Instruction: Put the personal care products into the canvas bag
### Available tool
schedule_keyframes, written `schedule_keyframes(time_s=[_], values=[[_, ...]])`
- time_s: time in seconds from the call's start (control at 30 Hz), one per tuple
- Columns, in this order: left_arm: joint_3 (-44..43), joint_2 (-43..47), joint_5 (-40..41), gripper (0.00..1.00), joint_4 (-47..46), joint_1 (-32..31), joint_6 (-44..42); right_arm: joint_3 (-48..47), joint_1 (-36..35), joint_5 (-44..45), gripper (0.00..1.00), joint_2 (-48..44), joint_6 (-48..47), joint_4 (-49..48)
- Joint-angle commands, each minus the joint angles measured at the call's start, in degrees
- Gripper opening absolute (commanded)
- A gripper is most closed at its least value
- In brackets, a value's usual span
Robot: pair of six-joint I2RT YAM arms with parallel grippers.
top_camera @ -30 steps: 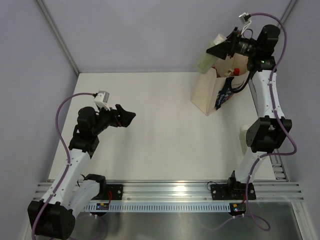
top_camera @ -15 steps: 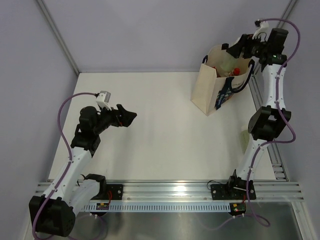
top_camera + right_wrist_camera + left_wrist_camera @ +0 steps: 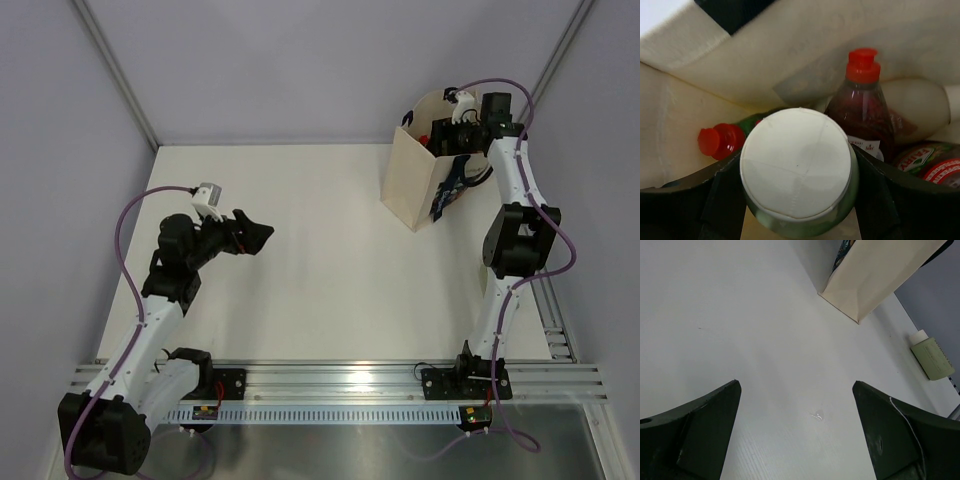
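The canvas bag stands upright at the back right, and its beige side also shows in the left wrist view. My right gripper reaches down into the bag's mouth. In the right wrist view it is shut on a pale green bottle with a white cap, held inside the bag's cloth walls. Below it lie a red bottle with a red cap, a green bottle with a red cap, a beige bottle and another red bottle. My left gripper is open and empty over the table.
A second pale green bottle with a white cap lies on the table right of the bag, near the table's right edge. The grey back wall stands just behind the bag. A small mark is on the white table under my left gripper.
My right arm has swung from above the bag's rim down into the bag, carrying the pale bottle with it. The left arm has hardly moved.
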State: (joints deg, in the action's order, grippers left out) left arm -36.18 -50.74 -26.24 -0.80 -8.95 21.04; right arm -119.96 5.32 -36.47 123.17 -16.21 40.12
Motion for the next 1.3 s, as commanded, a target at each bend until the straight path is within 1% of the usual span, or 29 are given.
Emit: schedule_keyframes(time_s=[0.0, 0.07, 0.1, 0.17, 0.2, 0.23, 0.27, 0.3, 0.47, 0.57, 0.63, 0.67, 0.7, 0.73, 0.77, 0.8, 0.83, 0.9, 0.93, 0.97, 1.0, 1.03, 1.07, 1.1, 1.13, 1.17, 1.2, 1.23, 1.27], values=[[0.85, 1.08, -1.44, 0.99, -4.65, -0.19, 0.14, 0.6, -1.54, -1.34, 0.35, -3.47, -1.18, 1.44], [0.94, 0.99, -1.53, 0.99, -5.26, -0.19, 0.23, 0.7, -1.89, 0.42, 0.53, -3.47, -3.03, 3.29], [0.94, 0.91, -1.71, 0.99, -5.35, -0.19, 0.32, -0.26, -1.89, 0.96, 0.63, -3.38, -3.74, 4.17], [0.77, 0.64, -1.88, 0.99, -5.53, -0.19, 0.23, -2.28, -1.89, 2.7, 0.78, -4.17, -5.14, 6.46], [0.76, 0.47, -1.8, 0.99, -5.44, -0.19, 0.06, -3.08, -1.89, 3.59, 0.84, -4.78, -5.5, 6.9], [0.68, 0.47, -1.8, 0.99, -5.53, -0.19, -0.03, -3.69, -1.63, 4.12, 0.94, -6.09, -5.76, 7.51], [0.76, 0.29, -1.8, 0.99, -5.88, -0.19, -0.12, -4.66, -1.46, 4.82, 0.98, -6.8, -5.59, 7.61], [0.85, 0.03, -1.97, 0.99, -6.06, -0.19, -0.29, -5.1, -1.19, 4.74, 0.99, -7.59, -5.24, 7.69], [1.03, -1.02, -2.5, 0.99, -7.55, -0.19, -0.38, -7.39, 0.39, 5.44, 1.0, -11.72, -3.92, 9.8], [0.59, -1.47, -2.59, 0.99, -7.2, -0.19, -1.17, -4.15, 1.09, 8.15, 1.0, -17.25, -4.45, 6.66], [-0.2, -1.82, -2.24, 0.99, -6.5, -0.19, -2.23, 1.12, 1.97, 9.13, 1.0, -22.94, -3.66, 2.01], [-0.46, -1.99, -1.98, 0.99, -5.71, -0.19, -2.58, 2.53, 2.67, 9.48, 0.99, -24.63, -2.61, 0.68], [-0.81, -2.08, -1.36, 0.99, -5.27, -0.19, -3.36, 4.8, 4.5, 10.7, 1.0, -27.43, 2.1, -0.29], [-1.43, -2.34, -1.1, 0.99, -4.83, -0.19, -3.72, 5.09, 5.57, 11.67, 0.99, -28.42, 4.41, 0.57], [-1.61, -2.35, -0.75, 0.99, -4.39, -0.19, -3.81, 4.65, 7.06, 7.51, 0.99, -29.04, 4.69, 2.58], [-1.78, -2.35, -0.22, 0.99, -4.21, -0.19, -4.16, 4.74, 10.03, 5.99, 0.99, -29.74, 4.78, 4.6], [-1.87, -2.26, 0.31, 0.99, -4.12, -0.28, -4.25, 5.35, 11.36, 5.27, 0.99, -31.57, 4.61, 8.79], [-2.05, -1.56, 1.27, 0.99, -3.86, -0.19, -4.08, 8.59, 13.74, 6.14, 0.97, -34.65, 0.06, 13.82], [-1.96, -1.38, 1.71, 0.99, -3.86, -0.19, -3.9, 10.26, 14.19, 6.93, 0.96, -35.71, -2.31, 19.68], [-1.79, -0.94, 1.98, 0.99, -4.03, -0.19, -3.72, 14.36, 14.62, 9.03, 0.95, -36.59, -7.12, 22.87], [-1.7, -0.85, 2.59, 0.99, -4.12, -0.19, -3.2, 16.67, 15.06, 9.66, 0.95, -37.56, -9.87, 25.77], [-1.7, -0.76, 3.47, 0.99, -4.04, -0.28, -2.76, 19.56, 15.5, 10.97, 0.95, -39.05, -12.33, 30.93], [-1.87, -0.85, 4.43, 0.99, -3.17, -0.19, -2.23, 25.94, 15.68, 15.07, 0.95, -39.76, -13.58, 32.46], [-2.31, -1.02, 6.36, 0.99, -2.55, -0.19, -1.53, 29.23, 15.77, 17.2, 0.97, -41.42, -15.42, 34.13], [-2.66, -1.37, 6.98, 0.99, -1.93, -0.1, -1.44, 32.65, 15.86, 19.48, 0.99, -42.39, -15.69, 33.8], [-2.84, -1.47, 7.69, 0.99, -1.4, -0.19, -1.35, 38.69, 15.86, 23.42, 1.0, -43.53, -15.61, 33.1], [-2.84, -1.64, 9.0, 0.99, -1.31, -0.1, -0.65, 41.27, 15.86, 25.03, 1.0, -44.59, -15.35, 32.4], [-2.67, -1.64, 9.45, 0.99, -1.4, -0.1, -0.39, 43.65, 15.86, 26.35, 1.0, -46.69, -14.39, 29.69], [-2.49, -1.73, 9.45, 0.99, -2.01, -0.1, -0.38, 47.94, 15.77, 29.93, 1.0, -47.32, -11.16, 27.84]])
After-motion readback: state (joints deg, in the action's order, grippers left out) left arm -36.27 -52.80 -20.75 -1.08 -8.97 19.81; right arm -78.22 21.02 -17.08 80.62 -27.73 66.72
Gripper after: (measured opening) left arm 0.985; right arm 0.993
